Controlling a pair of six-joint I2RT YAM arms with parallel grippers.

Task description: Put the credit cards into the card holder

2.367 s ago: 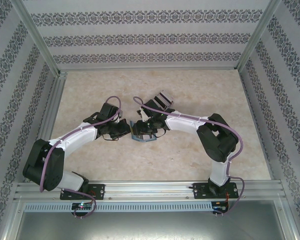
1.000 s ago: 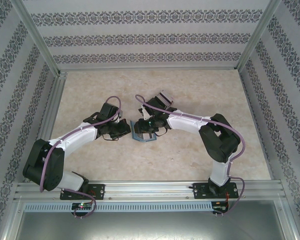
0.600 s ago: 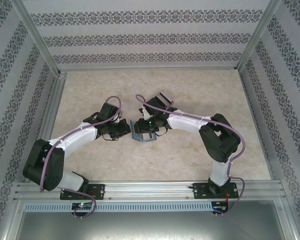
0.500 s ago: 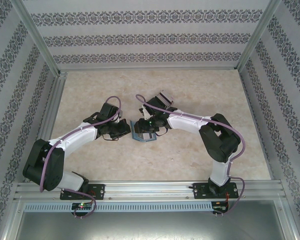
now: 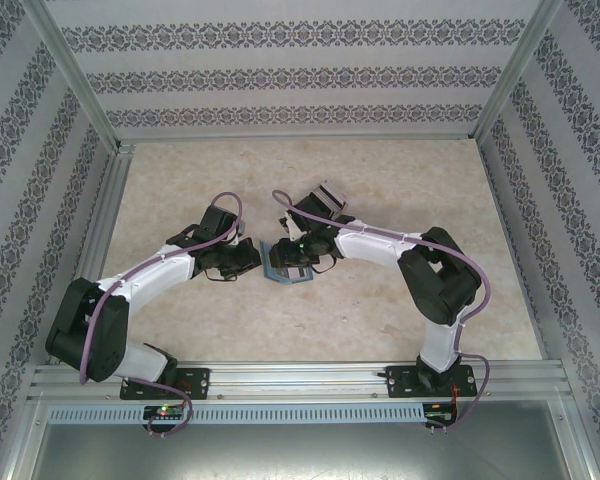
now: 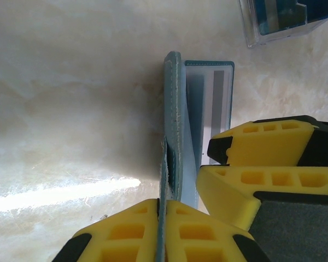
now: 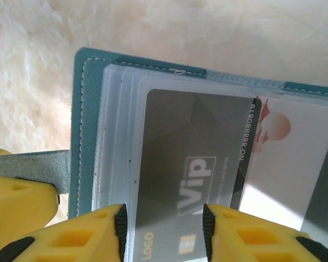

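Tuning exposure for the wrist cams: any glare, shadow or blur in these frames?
Left wrist: bright glare streak on the table, soft shadow left of the card holder, near fingers slightly soft. Right wrist: table washed out upper left, grey VIP card hazy under the clear sleeve. Top external: even light.

card holder (image 7: 79, 136): stitched leather | sleeves (image 7: 115, 142): clear glossy plastic | table (image 7: 153, 33): glossy marble

- left arm (image 5: 150, 275): reaching in low from the left of the card holder (image 5: 285, 272); left gripper (image 6: 159, 232) pinching the holder's teal tab.
- right arm (image 5: 380, 245): bending in from the holder's right; right gripper (image 7: 163, 232) hovering over its sleeves, jaws standing slightly parted.
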